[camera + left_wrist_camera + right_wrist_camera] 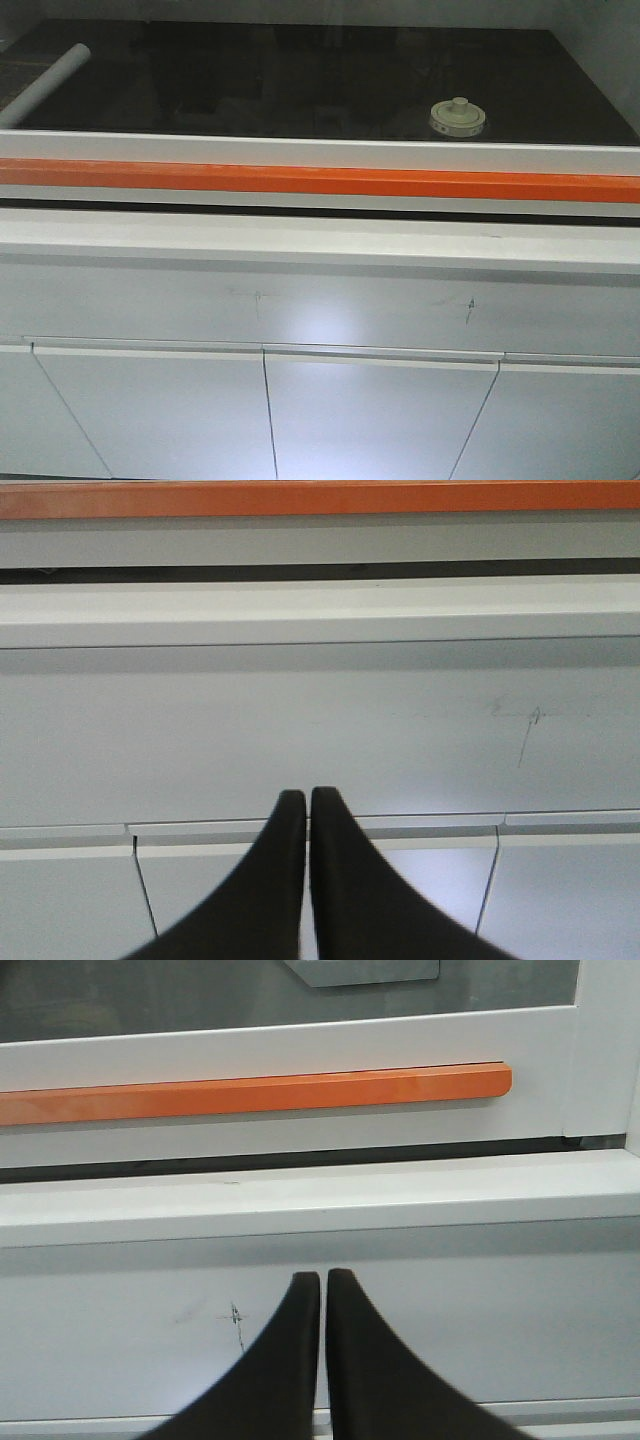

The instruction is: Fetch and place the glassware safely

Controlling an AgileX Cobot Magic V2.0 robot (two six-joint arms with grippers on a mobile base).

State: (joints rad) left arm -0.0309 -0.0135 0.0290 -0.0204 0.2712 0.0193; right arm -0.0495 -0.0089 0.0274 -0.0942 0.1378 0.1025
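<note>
one jar beyond the orange bar, two grippers closed below it

count it up: one glass jar (459,116), cream lid and knob on top, standing upright on the dark worktop (300,80) on the far side of the orange bar (320,180), toward that bar's right end. one white rolled tube (45,85), also beyond the bar, far off at its left end, well apart from the jar. one bar, two grippers.

left gripper (307,798): two black fingers (270,880) pressed together, only a hairline between them, nothing held. it sits below the orange bar, facing the white panel (320,730) under it. right gripper (323,1278): same story, a thin slit between the fingers and nothing in it, also below the bar.

so the jar lies past the bar and both grippers sit on the near side of it, apart from the glass.

the front view alone shows the jar and the tube, but neither gripper. the wrist views show the grippers, but no jar. only the right wrist view catches the bar's right end (500,1078).
</note>
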